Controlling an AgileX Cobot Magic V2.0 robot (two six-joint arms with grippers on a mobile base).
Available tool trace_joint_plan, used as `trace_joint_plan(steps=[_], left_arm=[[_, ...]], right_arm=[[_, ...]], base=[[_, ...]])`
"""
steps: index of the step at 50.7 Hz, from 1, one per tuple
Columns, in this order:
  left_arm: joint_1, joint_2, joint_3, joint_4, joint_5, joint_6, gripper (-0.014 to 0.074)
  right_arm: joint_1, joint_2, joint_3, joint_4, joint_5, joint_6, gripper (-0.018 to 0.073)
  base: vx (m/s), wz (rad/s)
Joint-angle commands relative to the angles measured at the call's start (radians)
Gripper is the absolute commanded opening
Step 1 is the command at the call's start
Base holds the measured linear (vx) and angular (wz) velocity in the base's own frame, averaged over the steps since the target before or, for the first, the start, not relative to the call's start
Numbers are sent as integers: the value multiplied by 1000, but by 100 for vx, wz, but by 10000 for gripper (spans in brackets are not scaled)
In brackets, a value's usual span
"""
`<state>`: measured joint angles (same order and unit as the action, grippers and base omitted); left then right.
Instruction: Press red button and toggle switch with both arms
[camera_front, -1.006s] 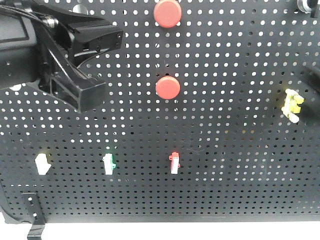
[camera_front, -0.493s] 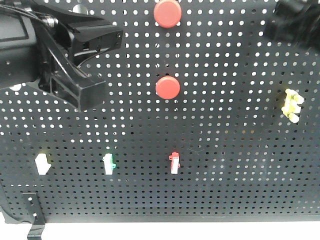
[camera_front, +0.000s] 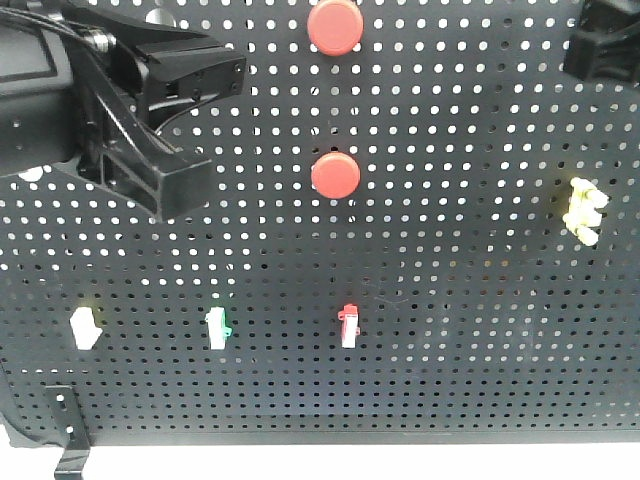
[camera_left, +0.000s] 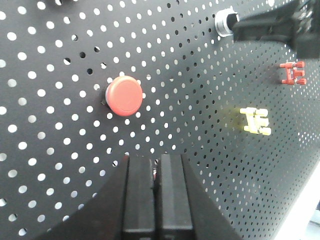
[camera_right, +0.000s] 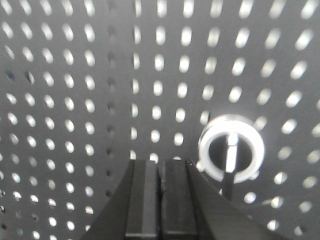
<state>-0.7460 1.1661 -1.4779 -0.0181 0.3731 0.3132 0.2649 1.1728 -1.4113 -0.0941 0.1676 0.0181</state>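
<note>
On the black pegboard (camera_front: 450, 330) sit two red buttons, one at the top (camera_front: 334, 27) and one below it (camera_front: 335, 175). My left gripper (camera_front: 185, 190) hangs at the upper left, well left of both. In its wrist view it (camera_left: 156, 165) is shut and empty, with a red button (camera_left: 124, 95) above and left of the tips. The toggle switch (camera_right: 231, 147), a silver ring with a lever, lies just right of my shut right gripper (camera_right: 160, 162). From the front, the right gripper (camera_front: 600, 45) covers the switch. The left wrist view shows the toggle switch (camera_left: 225, 23) beside the right arm (camera_left: 280, 25).
A yellow switch (camera_front: 583, 212) sticks out at the right, seen also as the yellow switch (camera_left: 255, 121) with a red clip (camera_left: 293, 73) above it. Along the lower board are a white rocker (camera_front: 83, 328), a green one (camera_front: 217, 328) and a red one (camera_front: 348, 326).
The right gripper has come in from the right edge to the top right corner, covering the toggle switch that showed there a second ago. The left arm has not moved.
</note>
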Motion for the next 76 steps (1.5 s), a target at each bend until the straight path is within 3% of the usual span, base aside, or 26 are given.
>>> trace_joint_plan(steps=[1,26,41,55,76], left_arm=[[-2,-18,-24,-3,-94,-11,1],[-2,-18,-24,-2,-94,-11,1],[-2,-18,-24,5,-93,-11,1],[-2,-18,-24,12,-101,-10,1],[-2,-18,-24,26,-101,-10,1]], right_arm=[[0,-20,-32,-13,-71,-8,0],[-2,18,-32,-90,-96,-10,0],[-71,18,-32,-79,-101,0,0],[-75,18,-32,-86,-101,7,0],[-180,-10,-32,-116,-61,3,0]], base=[[0,0],[0,0],[0,0],[0,0],[0,0]])
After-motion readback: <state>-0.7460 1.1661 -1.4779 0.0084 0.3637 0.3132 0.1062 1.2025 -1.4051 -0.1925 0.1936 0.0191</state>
